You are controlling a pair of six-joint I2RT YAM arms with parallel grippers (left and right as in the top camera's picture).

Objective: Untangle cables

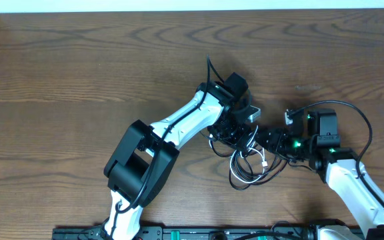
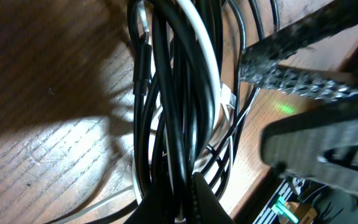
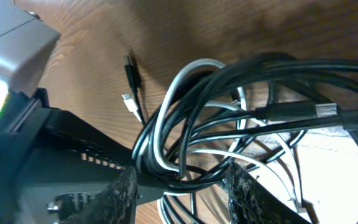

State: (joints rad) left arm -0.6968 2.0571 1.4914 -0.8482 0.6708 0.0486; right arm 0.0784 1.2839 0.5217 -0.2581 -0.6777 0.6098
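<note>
Left wrist cam, cables [image 2: 179,93] pinched in left tool [image 2: 190,196], right tool [image 3: 180,180] spread wide, straddling same bundle

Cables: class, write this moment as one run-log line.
phase: untangling | cables: tangled black-and-white bundle | left jaws: shut on cables | right jaws: apart around bundle

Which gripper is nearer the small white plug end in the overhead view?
Right. The right gripper sits just above the white plug in that view; the left gripper, gripping the cable bundle, is farther off, up and to its left.
</note>
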